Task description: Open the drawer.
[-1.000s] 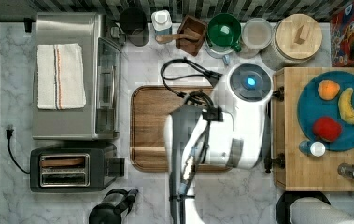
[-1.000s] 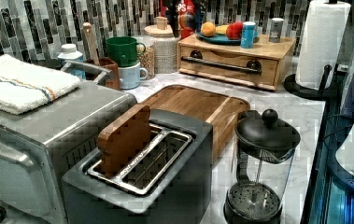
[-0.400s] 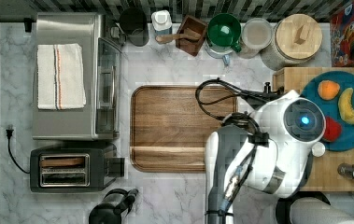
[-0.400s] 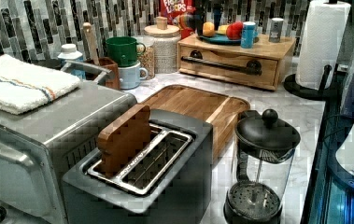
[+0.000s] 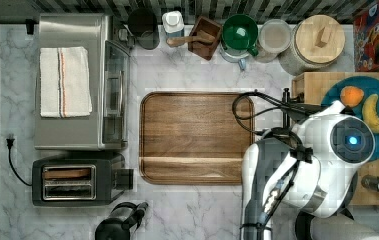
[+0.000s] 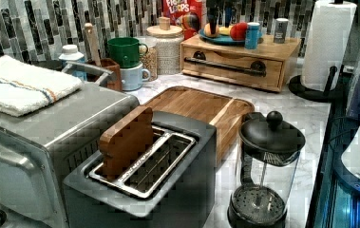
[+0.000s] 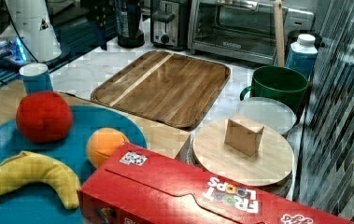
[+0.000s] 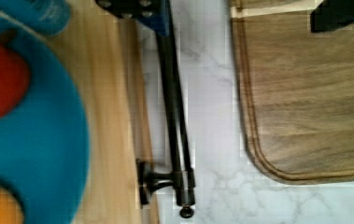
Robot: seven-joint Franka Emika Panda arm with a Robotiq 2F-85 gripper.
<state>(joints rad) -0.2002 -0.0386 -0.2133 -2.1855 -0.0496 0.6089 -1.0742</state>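
The marble counter [image 5: 197, 70] is lying bare in a band between the wooden tray [image 5: 197, 137] and the pale box [image 5: 309, 82]. This band is giving the only open room in front of the drawer.

The white arm [image 5: 322, 150] is reaching in over the box at the top view's right, and its body is covering the box's front edge there.

The tray is sitting flat in the middle of the counter. In the wrist view its rounded corner is staying clear of the box, with a strip of marble showing between them.

In the left view the box is standing at the back against the tiled wall. A paper-towel roll [image 6: 332, 42] is standing just beside it on the left view's right.

The drawer [image 6: 225, 78] is sitting in the front of that box, pushed in, with its face lying flush with the box front.

A blue plate [image 8: 48, 140] carrying fruit is resting on the box top, short of the front edge.

The black bar handle [image 8: 174, 116] is running along the drawer front and standing off it on a short post, over the marble strip.

The gripper [image 8: 240, 9] is hanging above with its fingers spread wide. One finger [image 8: 137, 9] is sitting over the bar, and the other is sitting over the tray.
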